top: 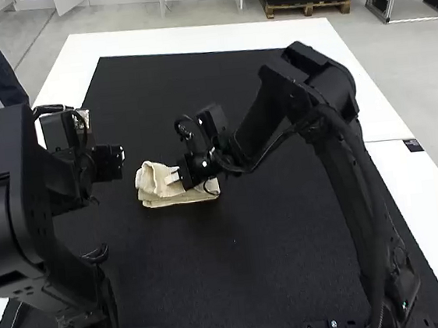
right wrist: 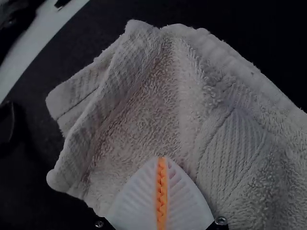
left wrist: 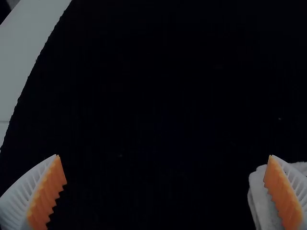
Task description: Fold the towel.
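Towel (top: 195, 197) needs its upper layer settled flat

At the left, the left tool (left wrist: 164, 155) is wide open and empty, near the towel's end; it could steady that edge while the other works. Next comes the towel, on the dark mat (top: 239, 279) over the white surface (top: 409, 183), lower layers stacked fairly straight, upper layer raised and rumpled at its left end. At the right, the right tool (right wrist: 162, 158) is closed, set against the cloth; whether it pinches any, I cannot tell. Best to draw the rumpled layer level, match edges, then press lightly, without dragging the stack askew. I can make out no label or lettering on the towel
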`<action>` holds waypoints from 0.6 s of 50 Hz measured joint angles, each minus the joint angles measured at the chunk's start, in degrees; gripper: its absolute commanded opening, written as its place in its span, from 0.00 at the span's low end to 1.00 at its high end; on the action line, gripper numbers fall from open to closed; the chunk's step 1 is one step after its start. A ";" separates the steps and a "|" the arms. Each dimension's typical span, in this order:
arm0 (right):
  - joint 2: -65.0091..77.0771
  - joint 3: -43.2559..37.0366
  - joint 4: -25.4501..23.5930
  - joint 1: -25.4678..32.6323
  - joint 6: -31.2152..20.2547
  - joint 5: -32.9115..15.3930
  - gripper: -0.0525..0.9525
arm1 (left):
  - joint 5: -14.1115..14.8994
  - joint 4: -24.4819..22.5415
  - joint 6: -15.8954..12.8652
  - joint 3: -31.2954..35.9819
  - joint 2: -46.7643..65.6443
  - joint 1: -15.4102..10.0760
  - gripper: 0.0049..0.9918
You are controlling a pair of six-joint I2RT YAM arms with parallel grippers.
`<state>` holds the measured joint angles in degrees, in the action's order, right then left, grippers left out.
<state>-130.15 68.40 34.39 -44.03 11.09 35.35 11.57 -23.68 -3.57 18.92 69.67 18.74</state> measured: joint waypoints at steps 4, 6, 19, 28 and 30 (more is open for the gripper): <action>-0.79 -0.35 2.16 0.07 0.04 0.00 0.07 | 0.00 -0.15 0.00 0.00 0.00 0.00 0.98; -1.14 -0.48 2.89 0.07 0.04 0.00 0.07 | 0.00 -0.20 0.00 0.00 0.00 0.00 0.98; -2.49 -1.20 7.52 0.07 1.46 0.00 0.07 | 0.02 -0.44 0.00 0.00 0.00 0.00 0.98; -1.49 -1.31 6.91 0.76 3.45 -0.02 0.07 | 0.00 -0.72 0.15 0.00 0.00 0.00 0.98; -0.17 -1.53 6.45 1.20 3.87 0.00 0.07 | 0.00 -0.52 0.39 0.02 0.00 0.00 0.98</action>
<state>-130.32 66.87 40.84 -42.83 14.96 35.35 11.57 -24.21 -3.18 18.94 69.67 18.74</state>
